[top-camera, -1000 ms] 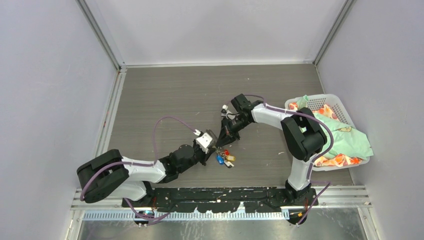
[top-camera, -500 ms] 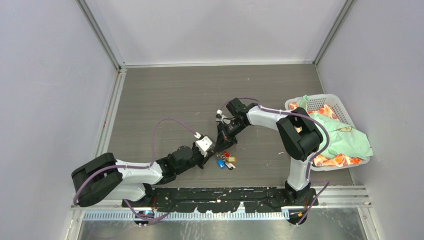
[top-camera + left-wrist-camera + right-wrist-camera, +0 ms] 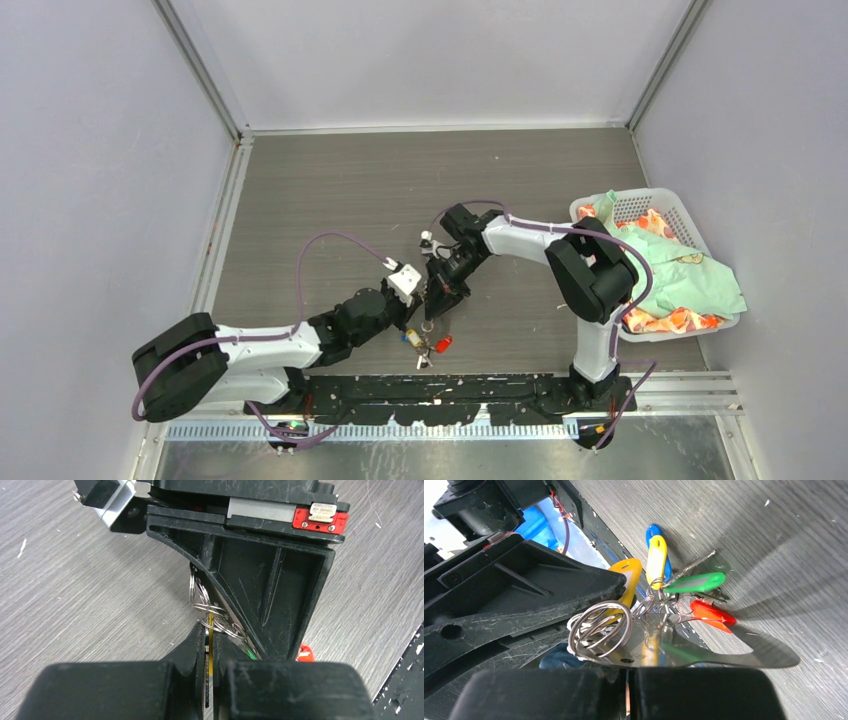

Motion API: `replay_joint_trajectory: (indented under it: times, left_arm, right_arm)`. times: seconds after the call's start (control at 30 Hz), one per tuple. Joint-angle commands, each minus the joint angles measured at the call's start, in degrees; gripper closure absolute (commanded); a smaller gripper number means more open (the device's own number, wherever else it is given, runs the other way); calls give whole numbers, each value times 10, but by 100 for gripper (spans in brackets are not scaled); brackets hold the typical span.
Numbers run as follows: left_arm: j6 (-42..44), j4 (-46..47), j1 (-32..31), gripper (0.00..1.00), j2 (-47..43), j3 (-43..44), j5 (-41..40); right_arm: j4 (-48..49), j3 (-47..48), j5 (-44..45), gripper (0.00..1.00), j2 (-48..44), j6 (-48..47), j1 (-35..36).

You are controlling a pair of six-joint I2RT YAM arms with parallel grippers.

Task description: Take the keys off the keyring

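In the right wrist view my right gripper (image 3: pixel 626 680) is shut on the edge of the keyring (image 3: pixel 724 652), a flat silvery plate held off the table. Wire split rings (image 3: pixel 599 627) hang from its holes. The keys (image 3: pixel 656 560) dangle from them with yellow, blue, green (image 3: pixel 696 582) and red (image 3: pixel 709 614) heads. In the left wrist view my left gripper (image 3: pixel 211 630) is shut on a yellow-headed key (image 3: pixel 211 625), edge-on between the fingers. From above, the left gripper (image 3: pixel 413 300) and right gripper (image 3: pixel 436 303) meet tip to tip, with the keys (image 3: pixel 420 345) just below them.
A white basket (image 3: pixel 690 215) full of coloured cloths stands at the right edge of the table. The black mounting rail (image 3: pixel 450 385) runs along the near edge, close to the hanging keys. Grey walls enclose the table on the other sides.
The right gripper has shifted toward the near edge, carrying the bunch with it. The keys now hang closer to the rail. Both grips stay shut.
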Motion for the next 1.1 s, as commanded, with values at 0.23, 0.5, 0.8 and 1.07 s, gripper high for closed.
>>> replay_joint_trajectory:
  times: [0.23, 0.5, 0.8, 1.07]
  left_arm:
    - [-45, -137, 0, 100, -48, 32, -62]
    - [-83, -221, 0, 100, -78, 45, -98]
    - [-136, -343, 23, 100, -75, 105, -148]
    - [-173, -390, 85, 100, -60, 143, -106]
  right_arm:
    - [-4, -9, 63, 99, -55, 19, -31]
    - [4, -23, 98, 99, -121, 47, -54]
    - [-9, -17, 200, 99, -187, 55, -65]
    - [-37, 3, 329, 99, -222, 55, -77]
